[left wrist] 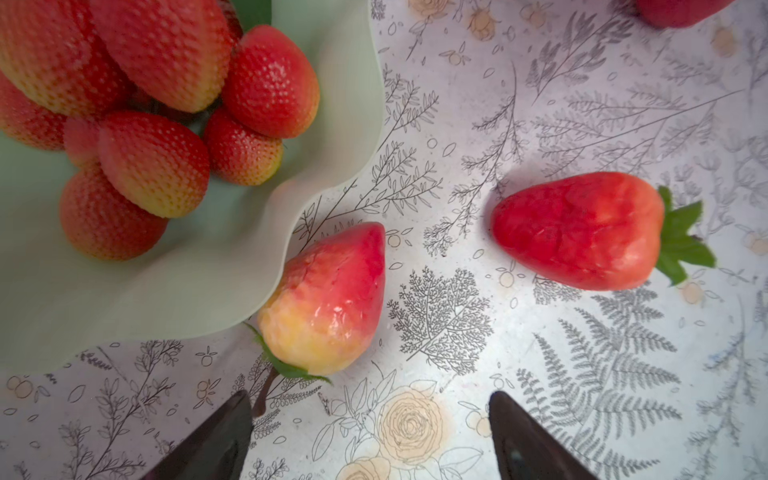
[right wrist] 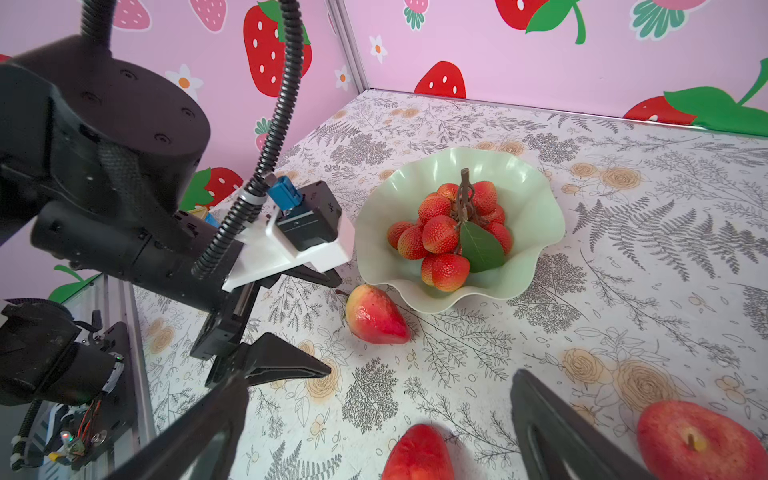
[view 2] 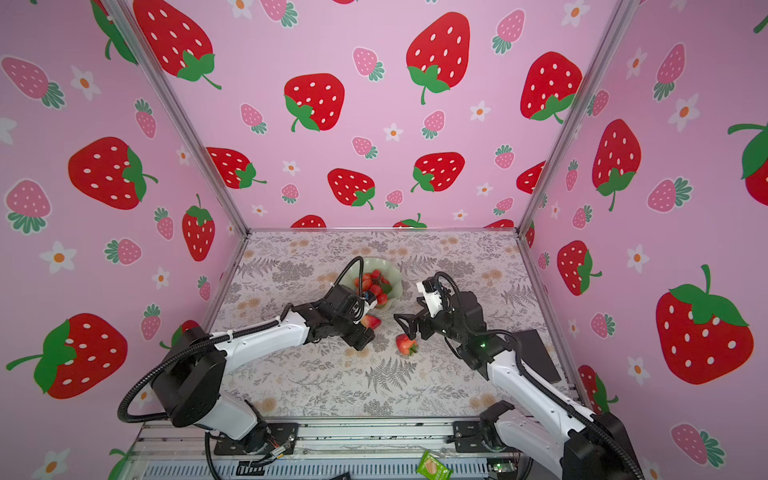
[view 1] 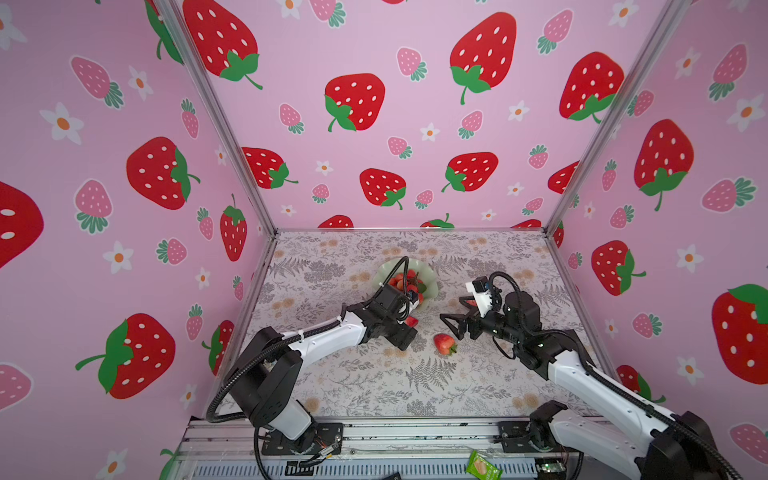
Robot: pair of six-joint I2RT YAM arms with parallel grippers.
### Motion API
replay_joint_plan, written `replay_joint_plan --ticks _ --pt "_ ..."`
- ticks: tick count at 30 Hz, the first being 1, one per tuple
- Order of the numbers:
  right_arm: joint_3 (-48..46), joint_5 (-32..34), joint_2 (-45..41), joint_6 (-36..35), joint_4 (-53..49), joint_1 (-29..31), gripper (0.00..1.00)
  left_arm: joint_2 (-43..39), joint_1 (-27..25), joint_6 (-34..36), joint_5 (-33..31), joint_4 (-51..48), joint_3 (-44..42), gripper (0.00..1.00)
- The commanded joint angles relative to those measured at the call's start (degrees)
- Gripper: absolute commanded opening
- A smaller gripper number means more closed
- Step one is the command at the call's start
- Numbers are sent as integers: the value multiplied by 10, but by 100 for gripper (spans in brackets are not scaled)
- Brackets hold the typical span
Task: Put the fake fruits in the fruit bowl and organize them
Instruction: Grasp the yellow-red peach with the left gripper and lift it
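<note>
The cluster (right wrist: 453, 232) sits in the bowl (right wrist: 536, 216). A strawberry (left wrist: 328, 299) lies on the tabletop (left wrist: 457, 124) against the bowl's rim, just ahead of the left jaws, which are spread wide and empty. The second strawberry (view 1: 444, 344) lies just before the right jaws, likewise wide apart and holding nothing.

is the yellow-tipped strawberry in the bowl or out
Out. The strawberry lies on its side on the table, just outside the fruit bowl rim.

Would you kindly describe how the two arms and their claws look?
The left arm and right arm have white shells, black joints and black ribbed cable hoses. The left claw and right claw each have two black, pointed triangular fingers. A white bracket carries the left wrist camera, with a blue plug.
</note>
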Motion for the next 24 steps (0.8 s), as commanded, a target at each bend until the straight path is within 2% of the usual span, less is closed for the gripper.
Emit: replay_joint_plan --ticks 1,7,17,22,24 --pt "-1 -11 1 -3 12 -2 99 1 -9 0 -39 19 12 91" --pt "5 -19 14 -2 15 -2 99 33 -11 8 -60 30 24 91" --pt "4 -17 14 1 16 -2 99 91 -13 7 -27 63 51 89" --pt "4 -19 13 3 15 -2 99 93 -37 17 -20 84 39 78" --pt "3 -19 12 3 14 -2 99 88 -41 13 -24 77 35 68"
